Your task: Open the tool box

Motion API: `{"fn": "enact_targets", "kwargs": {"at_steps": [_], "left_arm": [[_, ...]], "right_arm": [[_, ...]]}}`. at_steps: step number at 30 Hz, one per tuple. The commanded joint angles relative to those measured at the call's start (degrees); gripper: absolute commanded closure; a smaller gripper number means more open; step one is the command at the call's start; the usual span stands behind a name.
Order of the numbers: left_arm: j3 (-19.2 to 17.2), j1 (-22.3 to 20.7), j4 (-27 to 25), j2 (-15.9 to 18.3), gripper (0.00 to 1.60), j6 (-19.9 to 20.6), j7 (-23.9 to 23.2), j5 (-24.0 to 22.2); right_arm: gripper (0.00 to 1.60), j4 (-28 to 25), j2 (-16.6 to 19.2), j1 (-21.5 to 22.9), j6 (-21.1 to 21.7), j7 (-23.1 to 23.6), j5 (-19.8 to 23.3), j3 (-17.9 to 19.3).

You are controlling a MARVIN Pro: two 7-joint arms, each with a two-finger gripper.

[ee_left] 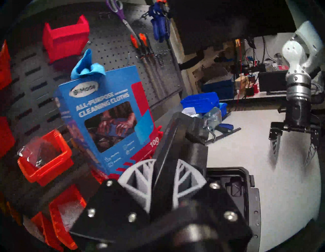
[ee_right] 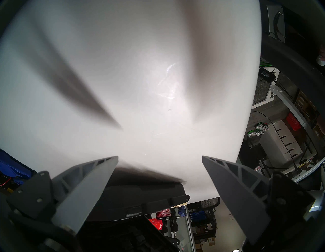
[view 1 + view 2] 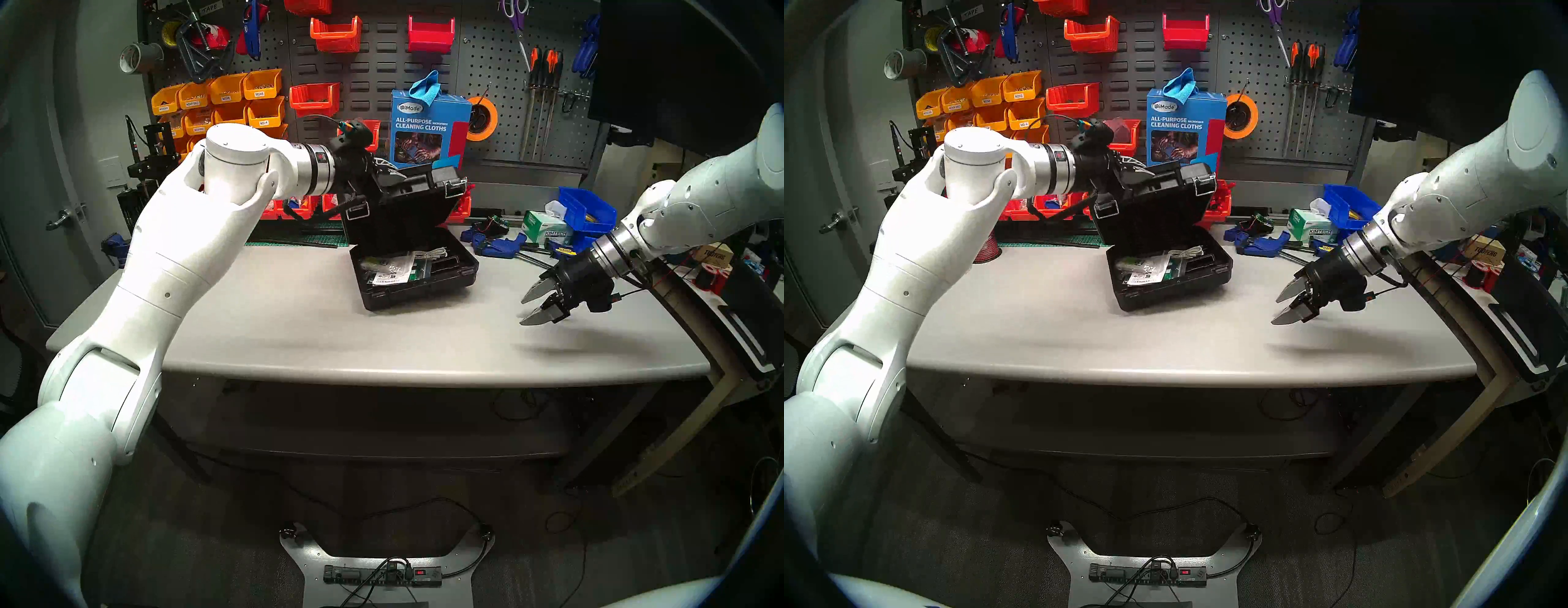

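The grey counter (image 3: 297,322) carries the tool box (image 3: 418,271) near its middle, toward the back, in front of the blue cleaning-cloths box (image 3: 428,127). The tool box is already well open: its base lies flat with papers and a white cable inside, and its lid (image 3: 403,204) stands raised and tilted back, two silver latches (image 3: 455,185) hanging loose along its upper edge. The case looks like stiff, hard plastic, light enough for one arm to swing the lid, though the smooth shell could slide on the counter if pushed sideways. The handle (image 1: 168,158) at the lid's top edge is the natural hold, and the left end effector (image 1: 162,177) is clamped on it, its pale fingers (image 1: 139,177) pressing either side. The right end effector (image 3: 535,306) hangs over bare counter well to the right, fingers spread, holding nothing.
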Motion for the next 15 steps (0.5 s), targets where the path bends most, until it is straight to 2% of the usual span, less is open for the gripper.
{"fn": "enact_targets", "kwargs": {"at_steps": [1, 7, 15], "left_arm": [[-2.9, -6.5, 6.9, -4.6, 1.6, 6.8, 2.3, -0.2], [-2.6, -8.6, 12.8, -5.4, 1.6, 11.7, 6.0, 0.3], [-3.8, -7.8, 18.6, -5.7, 1.6, 12.4, 10.4, 0.9]], "right_arm": [[0.0, 0.1, -0.1, 0.4, 0.0, 0.0, 0.0, 0.0], [0.0, 0.2, -0.1, 0.3, 0.0, 0.0, 0.0, 0.0], [0.0, 0.2, -0.1, 0.3, 0.0, 0.0, 0.0, 0.0]]}}
